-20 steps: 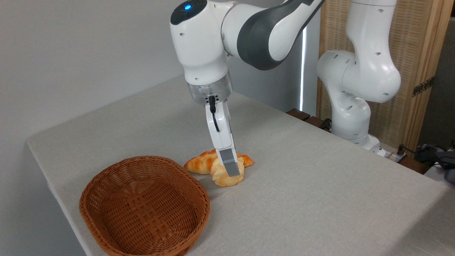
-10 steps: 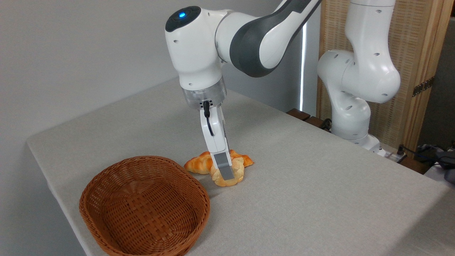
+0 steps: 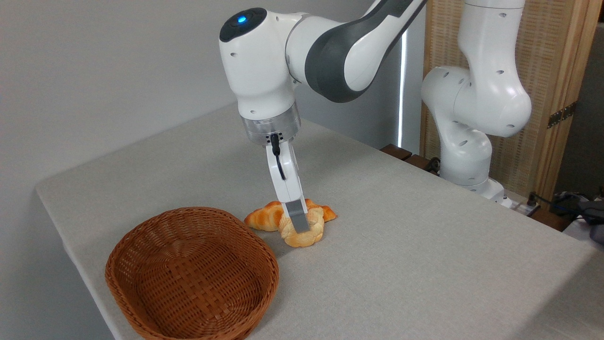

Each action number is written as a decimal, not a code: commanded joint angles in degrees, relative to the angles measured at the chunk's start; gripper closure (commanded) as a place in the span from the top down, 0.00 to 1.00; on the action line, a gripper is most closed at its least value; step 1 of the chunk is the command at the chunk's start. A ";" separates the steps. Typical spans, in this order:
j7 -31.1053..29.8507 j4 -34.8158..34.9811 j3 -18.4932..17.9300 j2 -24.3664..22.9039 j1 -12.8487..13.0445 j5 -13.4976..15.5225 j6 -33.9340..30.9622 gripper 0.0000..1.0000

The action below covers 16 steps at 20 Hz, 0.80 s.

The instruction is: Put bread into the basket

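camera view, mid-frame: the gripper (image 3: 300, 225) is down on the bread (image 3: 302, 232), one grey finger (image 3: 298, 218) across its front; the far finger is hidden, so the jaws' grip can't be told. the bread sits on the table (image 3: 424, 245), touching the croissant-like loaf (image 3: 264, 217), right of the basket (image 3: 188, 276) at lower left.

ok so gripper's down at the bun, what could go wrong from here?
1. The bun lies against the longer orange-brown loaf, so closing or lifting may drag that loaf along or pinch it too.
2. Only one finger of the gripper shows, in front of the bun; whether the bun is held can't be told, and its lumpy top may slip.
3. The basket has a raised rim facing the bun; a low carry could clip it.
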State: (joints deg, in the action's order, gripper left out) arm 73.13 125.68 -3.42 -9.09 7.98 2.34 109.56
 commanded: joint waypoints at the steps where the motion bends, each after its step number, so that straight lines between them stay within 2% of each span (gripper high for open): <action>1: -0.97 0.53 -0.01 -0.75 0.20 0.65 0.83 0.41; 7: -0.97 0.09 -0.63 -2.69 -0.59 0.65 -2.15 0.41; 9: -0.97 0.00 -0.63 -2.77 -0.59 0.56 -2.24 0.36; 13: -0.97 0.00 -0.63 -2.77 -0.59 0.56 -2.24 0.33; 14: -0.97 0.00 -0.63 -2.77 -0.59 0.56 -2.24 0.27; 16: -1.15 -0.17 -1.15 -2.95 -0.59 0.56 -2.85 0.28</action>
State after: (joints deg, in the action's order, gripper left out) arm 73.00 125.64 -3.61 -11.17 7.12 2.34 108.52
